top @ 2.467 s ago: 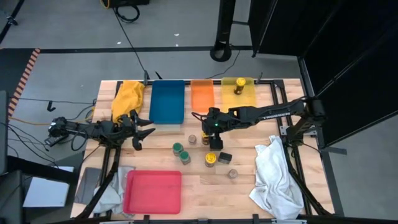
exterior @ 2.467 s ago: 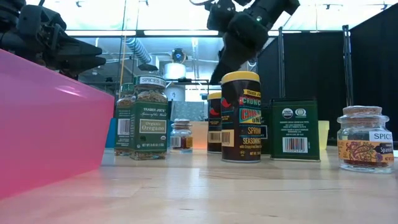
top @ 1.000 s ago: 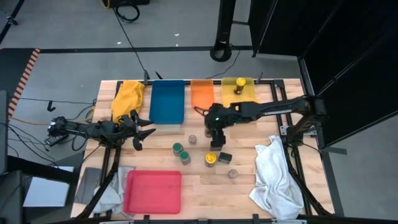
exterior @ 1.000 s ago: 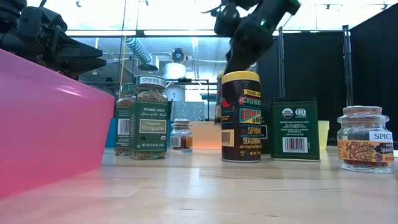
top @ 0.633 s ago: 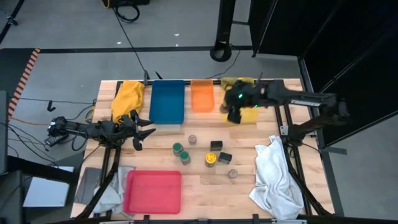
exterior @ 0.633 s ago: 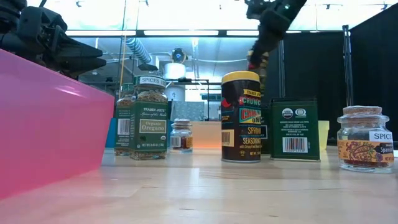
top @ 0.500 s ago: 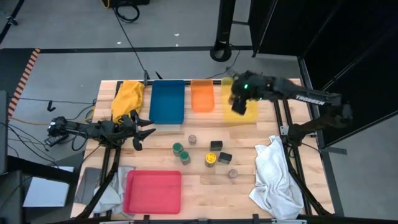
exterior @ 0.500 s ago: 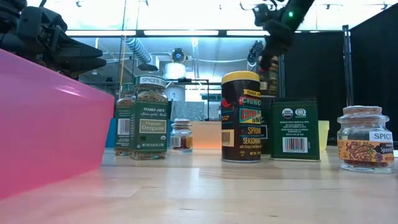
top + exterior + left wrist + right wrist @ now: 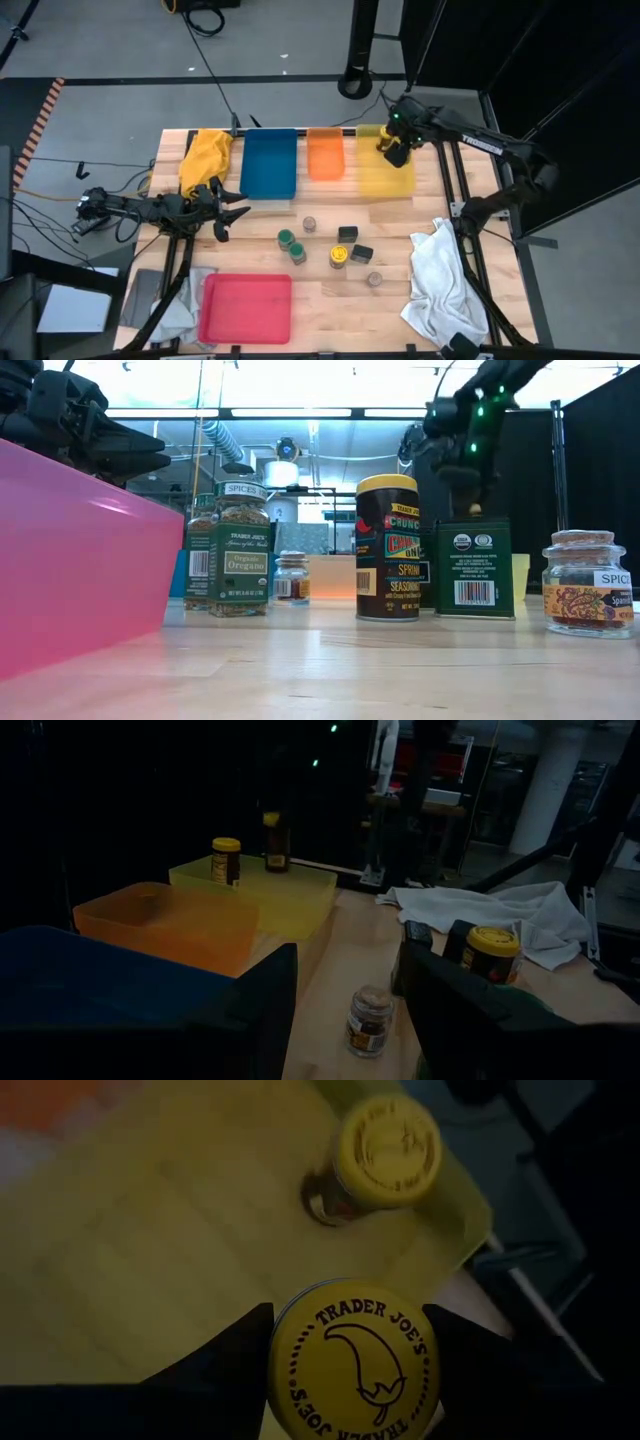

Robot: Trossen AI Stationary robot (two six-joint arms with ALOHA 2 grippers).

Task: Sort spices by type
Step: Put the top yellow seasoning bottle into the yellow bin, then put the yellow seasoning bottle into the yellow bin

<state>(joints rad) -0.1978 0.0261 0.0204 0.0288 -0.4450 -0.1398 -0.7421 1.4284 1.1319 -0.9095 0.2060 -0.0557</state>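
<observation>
My right gripper [image 9: 397,152] reaches over the far end of the yellow tray [image 9: 385,180] and is shut on a yellow-lidded jar [image 9: 353,1365]. A second yellow-lidded jar [image 9: 388,1145] stands in that tray close by. On the table's middle stand two green-lidded jars [image 9: 292,245], two black boxes [image 9: 354,243], another yellow-lidded jar [image 9: 339,256] and two small grey-topped jars [image 9: 310,224]. My left gripper [image 9: 235,210] waits open at the table's left, near the blue tray. My right gripper holds the yellow-lidded jar pinched between its two fingers [image 9: 225,1365], which stand on opposite sides of it just under the lid's rim [image 9: 285,1365]. They come from above, pointing down. The jar is upright over the tray; whether its base touches the tray floor, I cannot tell.
A blue tray [image 9: 270,165] and an orange tray [image 9: 325,153] lie beside the yellow one along the far edge. A pink tray [image 9: 246,307] sits at the near edge. A yellow cloth [image 9: 205,158] lies far left, a white cloth [image 9: 445,280] near right.
My right gripper has carried the yellow-lidded jar up from beside the black boxes toward the table's far right, over the yellow tray, and has come down at its far end beside the other yellow-lidded jar. It has stayed shut on the jar.
</observation>
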